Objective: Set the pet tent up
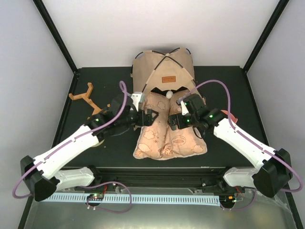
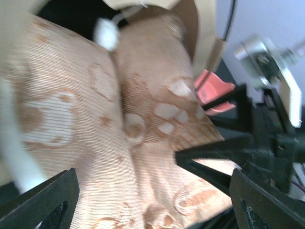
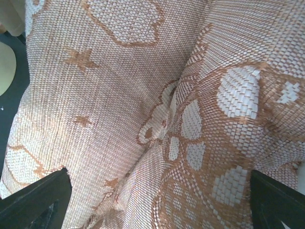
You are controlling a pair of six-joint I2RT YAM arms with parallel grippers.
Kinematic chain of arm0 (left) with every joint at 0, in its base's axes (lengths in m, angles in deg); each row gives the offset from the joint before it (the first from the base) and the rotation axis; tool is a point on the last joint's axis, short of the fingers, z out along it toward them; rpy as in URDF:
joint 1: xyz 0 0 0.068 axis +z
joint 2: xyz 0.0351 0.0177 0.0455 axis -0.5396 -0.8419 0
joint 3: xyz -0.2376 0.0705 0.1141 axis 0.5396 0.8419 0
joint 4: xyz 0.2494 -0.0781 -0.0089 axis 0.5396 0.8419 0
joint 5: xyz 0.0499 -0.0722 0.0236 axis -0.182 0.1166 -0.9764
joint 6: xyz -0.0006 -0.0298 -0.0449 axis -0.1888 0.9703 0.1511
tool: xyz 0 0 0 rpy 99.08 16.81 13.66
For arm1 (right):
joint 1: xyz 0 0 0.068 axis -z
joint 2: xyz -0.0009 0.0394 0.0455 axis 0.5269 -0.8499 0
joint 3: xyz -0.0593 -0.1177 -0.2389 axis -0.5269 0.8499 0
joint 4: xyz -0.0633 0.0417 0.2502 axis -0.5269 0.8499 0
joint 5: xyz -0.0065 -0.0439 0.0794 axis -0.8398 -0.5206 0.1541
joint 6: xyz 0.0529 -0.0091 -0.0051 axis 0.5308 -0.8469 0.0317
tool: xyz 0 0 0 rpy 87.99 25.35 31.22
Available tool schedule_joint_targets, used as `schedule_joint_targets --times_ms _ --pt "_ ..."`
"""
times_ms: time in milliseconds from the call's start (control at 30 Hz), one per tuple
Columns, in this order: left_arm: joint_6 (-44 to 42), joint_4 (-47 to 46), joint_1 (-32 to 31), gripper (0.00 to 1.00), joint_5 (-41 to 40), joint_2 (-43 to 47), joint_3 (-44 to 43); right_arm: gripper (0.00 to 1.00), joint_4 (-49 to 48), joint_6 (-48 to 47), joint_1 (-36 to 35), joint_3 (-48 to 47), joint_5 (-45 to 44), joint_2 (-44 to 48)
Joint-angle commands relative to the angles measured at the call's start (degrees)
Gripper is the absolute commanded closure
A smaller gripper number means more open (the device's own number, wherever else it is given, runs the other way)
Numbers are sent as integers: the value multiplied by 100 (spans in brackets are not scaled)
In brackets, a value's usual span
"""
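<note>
The pet tent stands at the back centre, tan canvas with thin black poles, a brown label and a white pom-pom hanging at its opening. A beige patterned cushion lies in front of it, creased down the middle, its far end at the tent's mouth. My left gripper is open at the cushion's left edge. My right gripper is open over the cushion's right half. In the left wrist view the open gripper faces the cushion and pom-pom. In the right wrist view the open gripper hangs close over the cushion.
A wooden forked piece lies at the left on the black table. A small orange-red object sits behind my right arm, also seen in the left wrist view as an orange object. White walls with black frame posts enclose the table.
</note>
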Motion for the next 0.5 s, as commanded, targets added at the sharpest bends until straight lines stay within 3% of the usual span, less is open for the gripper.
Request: schedule_joint_targets --times_ms 0,167,333,400,467 --pt "-434 732 618 14 -207 441 -4 0 134 541 -292 -189 -579 24" --pt "-635 577 1431 31 308 733 510 0 277 902 -472 8 -1301 198" --pt "-565 333 1512 39 1454 621 1071 0 421 928 -472 184 -1338 371" --pt "-367 10 1391 33 1887 707 1486 0 524 924 -473 232 -1280 457" --pt "-198 -369 1149 18 1875 945 2029 0 513 869 -469 365 -1129 660"
